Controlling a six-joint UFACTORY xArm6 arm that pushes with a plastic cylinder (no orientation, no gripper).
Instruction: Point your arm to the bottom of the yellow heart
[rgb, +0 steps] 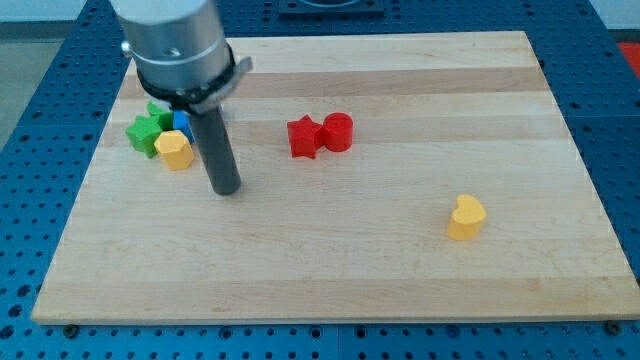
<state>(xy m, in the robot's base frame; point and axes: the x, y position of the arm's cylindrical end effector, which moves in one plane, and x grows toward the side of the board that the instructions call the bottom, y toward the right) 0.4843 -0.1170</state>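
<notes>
The yellow heart (466, 217) lies on the wooden board at the view's lower right. My tip (227, 189) rests on the board at the view's left of centre, far to the left of the heart and slightly above its level. The dark rod rises from the tip to the grey arm body at the view's top left. The tip touches no block.
A cluster at the view's left holds a green star (144, 133), another green block (160, 112), a blue block (183, 124) and a yellow block (176, 150), just left of the rod. A red star (303, 137) and a red cylinder (338, 131) sit together near the centre top.
</notes>
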